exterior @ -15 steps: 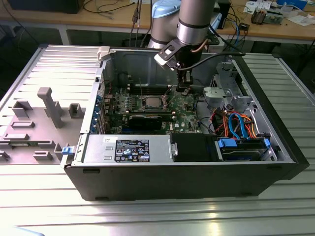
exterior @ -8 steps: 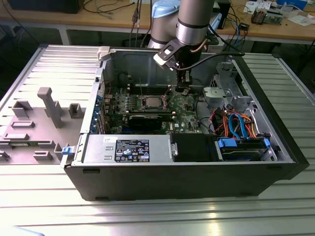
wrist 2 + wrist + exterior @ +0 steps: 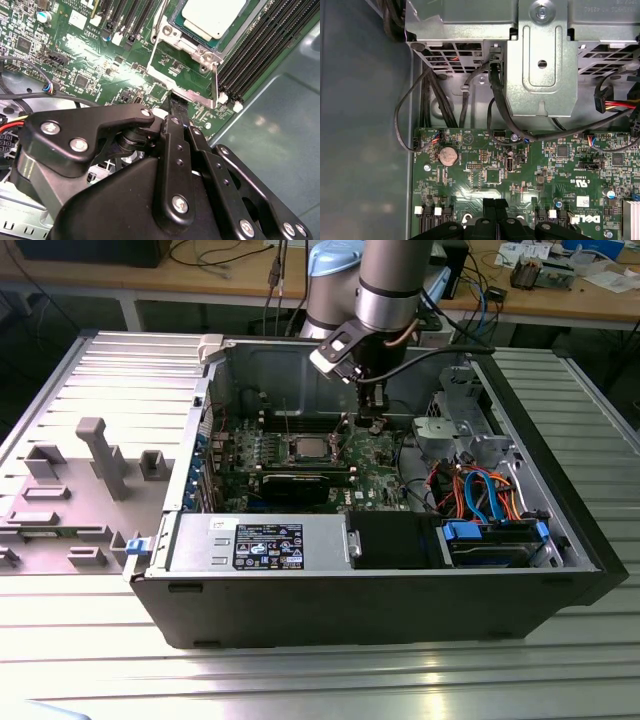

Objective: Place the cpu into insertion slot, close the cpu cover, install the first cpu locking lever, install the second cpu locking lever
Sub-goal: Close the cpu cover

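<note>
Fingertips [image 3: 177,107] of your gripper [image 3: 495,205] sit pressed together at the raised cpu cover [image 3: 197,97], a thin silver frame with a square window. Beyond it the cpu [image 3: 214,15], square with a dull silver-grey top, lies in the insertion slot [image 3: 196,39], at eight o'clock from the gripper in the exterior view.

Exterior view above case [image 3: 380,610], both wrist views near board [image 3: 100,55]

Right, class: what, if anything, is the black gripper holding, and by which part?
Nothing; the gripper is shut, empty, beside the thin square silver metal cpu cover.
</note>
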`<state>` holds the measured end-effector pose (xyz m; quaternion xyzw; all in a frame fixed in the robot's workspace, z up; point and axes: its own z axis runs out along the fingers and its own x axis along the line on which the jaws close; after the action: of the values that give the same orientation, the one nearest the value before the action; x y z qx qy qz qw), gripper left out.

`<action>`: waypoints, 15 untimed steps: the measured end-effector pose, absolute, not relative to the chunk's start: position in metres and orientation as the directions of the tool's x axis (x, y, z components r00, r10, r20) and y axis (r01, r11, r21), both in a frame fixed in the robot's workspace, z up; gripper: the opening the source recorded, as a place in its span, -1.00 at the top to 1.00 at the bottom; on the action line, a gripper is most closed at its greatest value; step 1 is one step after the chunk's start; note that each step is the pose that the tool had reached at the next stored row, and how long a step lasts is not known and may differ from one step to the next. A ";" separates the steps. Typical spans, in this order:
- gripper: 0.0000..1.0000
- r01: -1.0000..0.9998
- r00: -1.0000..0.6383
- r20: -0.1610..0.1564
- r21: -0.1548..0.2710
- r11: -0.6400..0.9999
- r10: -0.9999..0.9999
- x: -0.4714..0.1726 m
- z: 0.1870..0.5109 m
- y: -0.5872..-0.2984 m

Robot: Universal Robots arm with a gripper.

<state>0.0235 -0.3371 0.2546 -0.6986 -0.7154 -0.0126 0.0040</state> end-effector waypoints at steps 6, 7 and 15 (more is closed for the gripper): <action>0.79 1.000 -0.024 0.023 0.012 0.024 0.999 0.023 0.255 -0.337; 0.79 1.000 -0.024 0.023 0.012 0.024 0.999 0.022 0.255 -0.337; 0.79 1.000 -0.024 0.023 0.012 0.024 0.999 0.020 0.255 -0.337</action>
<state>0.0205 -0.3371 0.2546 -0.6986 -0.7154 -0.0125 0.0039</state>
